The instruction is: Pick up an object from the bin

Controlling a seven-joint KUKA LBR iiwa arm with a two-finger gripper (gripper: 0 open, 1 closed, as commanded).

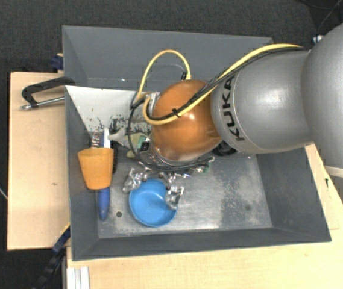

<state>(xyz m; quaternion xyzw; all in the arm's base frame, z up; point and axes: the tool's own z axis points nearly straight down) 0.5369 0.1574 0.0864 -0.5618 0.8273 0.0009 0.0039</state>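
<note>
My gripper (154, 187) hangs low over the front middle of the bin, under the arm's orange cover. Its two metal fingertips (174, 194) stand apart, one at each side of the far rim of a round blue bowl (152, 206) that lies on the bin floor. The gripper looks open, and the bowl rests on the floor just below and in front of the fingers. An orange cup (96, 167) lies to the left, by the left wall. A slim blue pen-like stick (103, 205) pokes out from under the cup toward the front.
A white speckled sheet (99, 104) leans in the back left corner. The arm and its orange cover hide the middle and back of the bin. Bare grey floor shows to the right of the bowl.
</note>
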